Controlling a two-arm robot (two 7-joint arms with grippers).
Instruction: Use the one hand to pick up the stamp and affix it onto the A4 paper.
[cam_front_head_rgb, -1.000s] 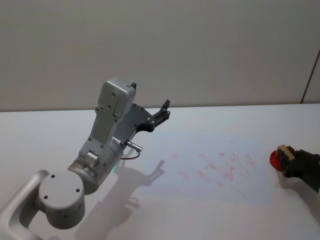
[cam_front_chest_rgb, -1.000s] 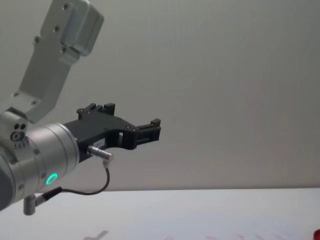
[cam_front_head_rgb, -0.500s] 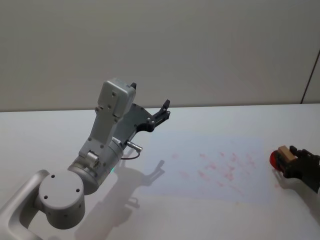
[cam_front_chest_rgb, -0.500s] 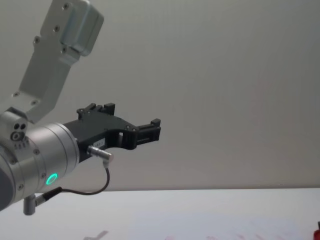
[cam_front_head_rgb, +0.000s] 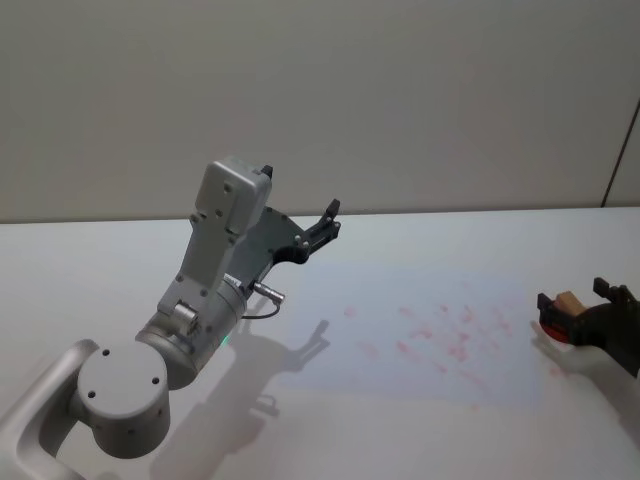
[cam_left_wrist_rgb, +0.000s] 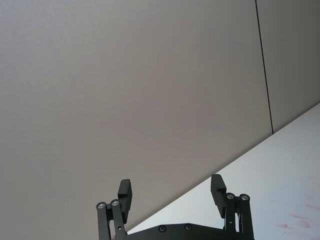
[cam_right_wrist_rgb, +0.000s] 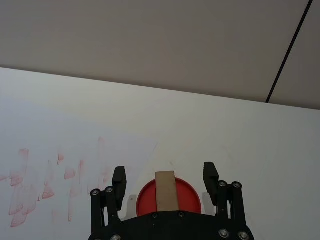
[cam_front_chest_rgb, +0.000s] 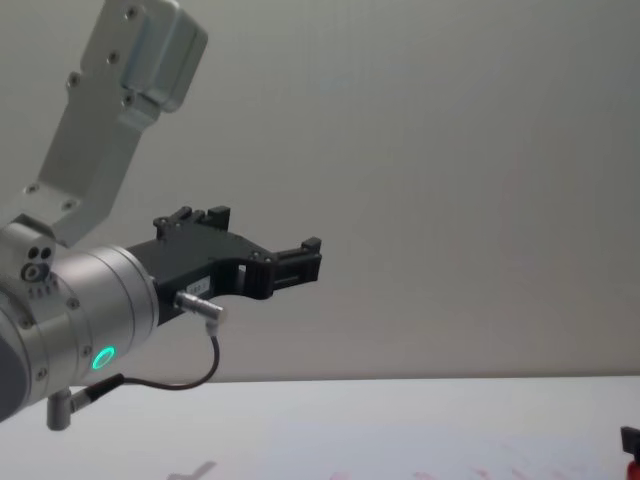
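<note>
The brown wooden stamp (cam_right_wrist_rgb: 166, 190) stands on a round red ink pad (cam_right_wrist_rgb: 144, 198) just off the right edge of the A4 paper (cam_right_wrist_rgb: 75, 145). My right gripper (cam_right_wrist_rgb: 164, 176) is open around the stamp, one finger on each side with a gap to the wood. From the head camera the stamp (cam_front_head_rgb: 568, 301) and the right gripper (cam_front_head_rgb: 573, 293) sit at the table's far right, beside the paper (cam_front_head_rgb: 420, 330) with its faint red marks. My left gripper (cam_front_head_rgb: 325, 226) is held high above the table's left half, open and empty, as the left wrist view (cam_left_wrist_rgb: 171, 189) confirms.
The left arm's big silver wrist (cam_front_head_rgb: 195, 330) and elbow take up the left foreground. The white table (cam_front_head_rgb: 90, 270) runs back to a plain grey wall. A tip of the right gripper's finger (cam_front_chest_rgb: 630, 440) peeks in at the chest view's lower right corner.
The right gripper was shut on the stamp at the red pad; it has opened, leaving the stamp standing on the pad. The left arm has not moved.
</note>
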